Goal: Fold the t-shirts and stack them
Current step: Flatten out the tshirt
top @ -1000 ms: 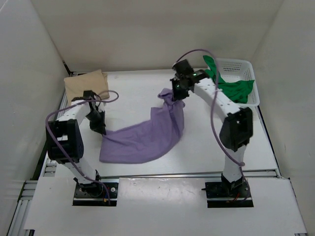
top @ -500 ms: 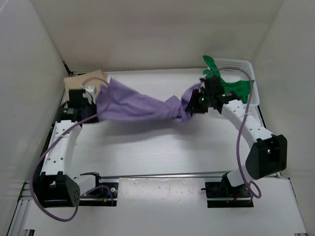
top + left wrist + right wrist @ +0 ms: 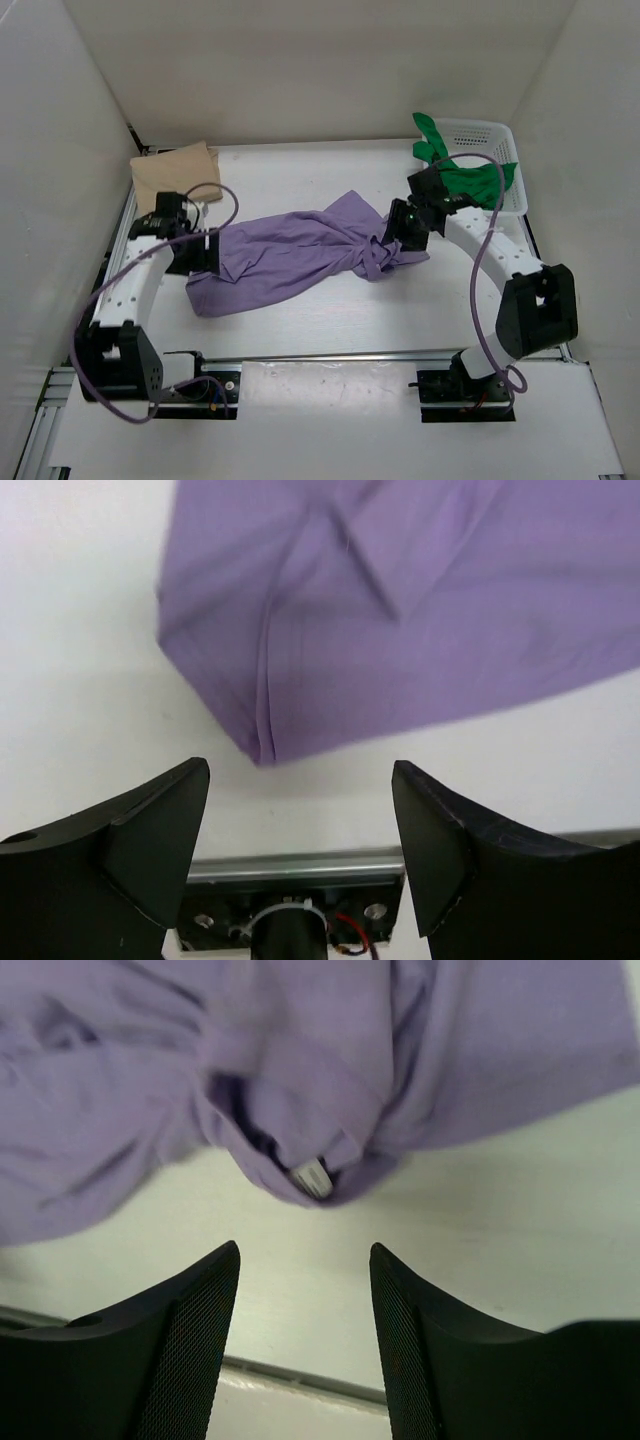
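Purple t-shirt (image 3: 290, 255) lies loosely spread across the middle of the white surface (image 3: 300, 175), reaching from the left hand (image 3: 205, 250) to the right hand (image 3: 400, 230). It is rumpled and unfolded. Its left part lies fairly flat, while its right end is bunched and twisted.

In the left wrist view, a corner of the purple t-shirt (image 3: 400, 600) rests flat on the surface just beyond the left hand (image 3: 300, 780). The fingers (image 3: 140, 830) stand wide apart with nothing between them. In the right wrist view, the bunched end of the shirt (image 3: 120, 1090), showing a small white label (image 3: 312, 1177), sits just beyond the right hand (image 3: 305, 1260). Its fingers (image 3: 190, 1340) are also parted and grip nothing.

A tan t-shirt (image 3: 175, 172) lies folded in the far left corner of the surface, apart from the purple one. A white mesh basket (image 3: 500, 135) stands in the far right corner, just beside the right arm. Inside it a green t-shirt (image 3: 475, 180) lies crumpled, with one part hanging over the basket's left rim.
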Action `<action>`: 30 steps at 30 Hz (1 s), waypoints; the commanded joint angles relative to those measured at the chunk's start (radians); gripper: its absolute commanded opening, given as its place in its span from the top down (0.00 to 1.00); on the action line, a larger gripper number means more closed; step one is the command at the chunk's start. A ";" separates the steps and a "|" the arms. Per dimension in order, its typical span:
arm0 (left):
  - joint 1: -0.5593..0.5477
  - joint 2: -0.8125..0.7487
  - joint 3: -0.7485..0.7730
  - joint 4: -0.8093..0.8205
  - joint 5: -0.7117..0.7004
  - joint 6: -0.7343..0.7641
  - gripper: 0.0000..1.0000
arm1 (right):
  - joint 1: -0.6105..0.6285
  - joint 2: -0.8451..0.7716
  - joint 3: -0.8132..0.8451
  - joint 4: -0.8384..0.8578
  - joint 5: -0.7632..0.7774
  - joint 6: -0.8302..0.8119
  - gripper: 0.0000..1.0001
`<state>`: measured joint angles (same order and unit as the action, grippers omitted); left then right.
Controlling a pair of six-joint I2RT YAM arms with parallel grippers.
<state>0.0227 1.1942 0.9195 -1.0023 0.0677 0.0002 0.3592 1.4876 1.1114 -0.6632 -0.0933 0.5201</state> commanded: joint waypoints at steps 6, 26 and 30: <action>-0.150 0.307 0.206 0.168 -0.077 0.000 0.17 | -0.003 0.227 0.277 -0.055 0.098 0.001 0.40; -0.185 0.547 0.275 0.206 -0.103 0.000 0.90 | -0.012 0.389 0.329 -0.046 0.067 0.011 0.86; -0.185 0.512 0.286 0.206 -0.121 0.000 0.90 | -0.012 0.367 0.341 -0.046 0.078 0.000 1.00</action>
<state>-0.1638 1.7687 1.1671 -0.8078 -0.0540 0.0002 0.3508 1.8797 1.4090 -0.7059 -0.0238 0.5388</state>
